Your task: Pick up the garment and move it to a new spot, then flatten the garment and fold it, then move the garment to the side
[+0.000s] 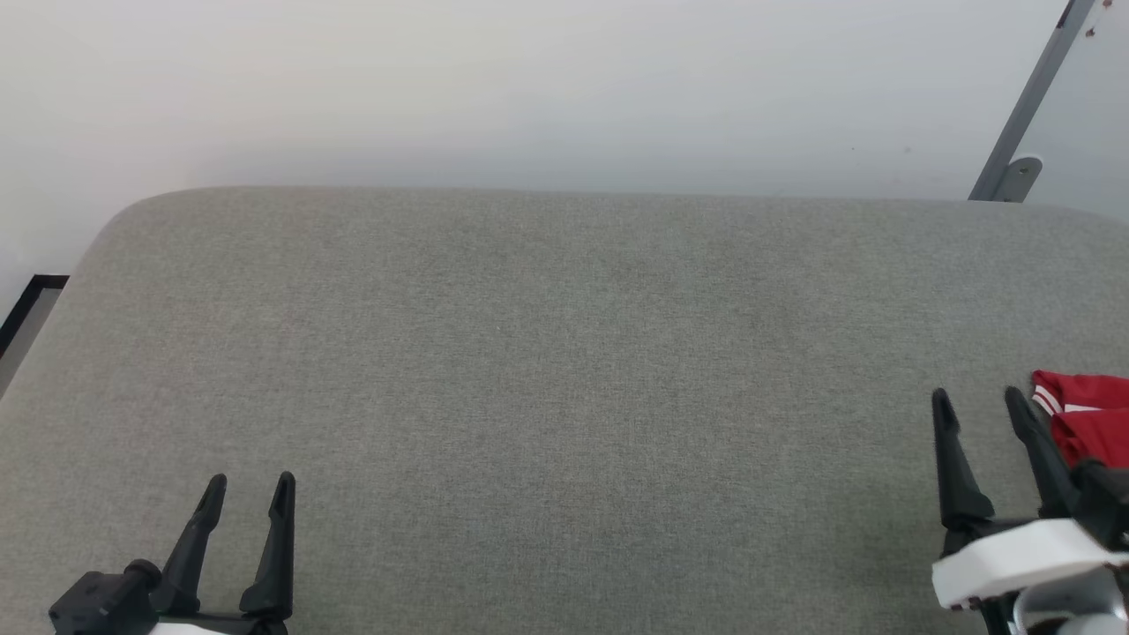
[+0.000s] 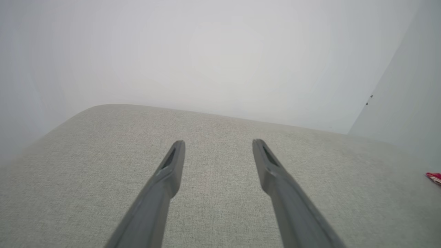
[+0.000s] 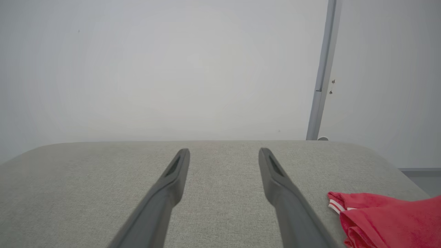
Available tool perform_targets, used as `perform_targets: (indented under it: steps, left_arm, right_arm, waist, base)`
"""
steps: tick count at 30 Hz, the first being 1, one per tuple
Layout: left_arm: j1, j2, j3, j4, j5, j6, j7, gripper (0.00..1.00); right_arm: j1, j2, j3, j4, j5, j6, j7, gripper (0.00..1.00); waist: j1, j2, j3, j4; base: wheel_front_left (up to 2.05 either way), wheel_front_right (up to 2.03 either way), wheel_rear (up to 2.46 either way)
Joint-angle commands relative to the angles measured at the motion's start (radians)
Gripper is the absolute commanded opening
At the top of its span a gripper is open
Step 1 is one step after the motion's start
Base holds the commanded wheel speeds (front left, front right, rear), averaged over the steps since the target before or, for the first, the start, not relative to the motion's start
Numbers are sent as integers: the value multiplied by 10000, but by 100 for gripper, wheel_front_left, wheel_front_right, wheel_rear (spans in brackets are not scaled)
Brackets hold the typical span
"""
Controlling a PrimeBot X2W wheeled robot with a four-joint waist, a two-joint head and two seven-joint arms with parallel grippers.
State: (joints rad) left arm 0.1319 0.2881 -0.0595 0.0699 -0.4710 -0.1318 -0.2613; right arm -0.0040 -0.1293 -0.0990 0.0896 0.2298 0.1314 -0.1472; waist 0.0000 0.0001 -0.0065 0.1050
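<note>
I observe a grey fabric-covered surface (image 1: 564, 353) with rounded far corners, set against a pale wall.

The garment (image 1: 1089, 423) lies bunched at the right edge of the surface, toward the near side. It is red, with white stripe trim showing at one fold.

The right gripper (image 1: 977, 399) hovers just beside the garment, on its left. Its jaws are spread wide and hold nothing. I cannot confirm contact between the outer finger and the cloth.

The left gripper (image 1: 250, 481) sits by the near left corner, well apart from the garment, its jaws likewise spread and empty.
</note>
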Motion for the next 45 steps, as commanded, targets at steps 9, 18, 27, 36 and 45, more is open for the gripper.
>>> perform_targets:
  steps: [9, 18, 27, 36, 45]
  left_arm:
    - [226, 2, 119, -117, 7, 25, -49, 100]
    - [233, -37, 104, -71, -50, 25, -49, 100]
    - [250, -13, 69, -9, 59, 25, -49, 100]
    - [74, -339, 53, 380, -682, 5, 191, 0]
    - [-293, -562, 226, 591, -2213, 6, 632, 0]
  right_arm:
    - [561, 202, -248, -598, 151, -13, 191, 100]
    - [654, 268, -336, -735, 273, -15, 202, 100]
    - [685, 327, -360, -778, 298, -15, 237, 100]
    - [571, 399, -361, -268, 978, -2, 408, 0]
    - [354, 450, -314, -53, 2748, -3, 696, 0]
  waist:
    - [0, -1, -78, -30]
    - [0, -1, -119, -33]
    - [0, -1, -103, 32]
    - [0, -1, -92, 3]
    - [0, -1, -76, -84]
  base:
    - [0, 0, 0]
    - [0, 0, 0]
    - [0, 0, 0]
    - [0, 0, 0]
    - [0, 0, 0]
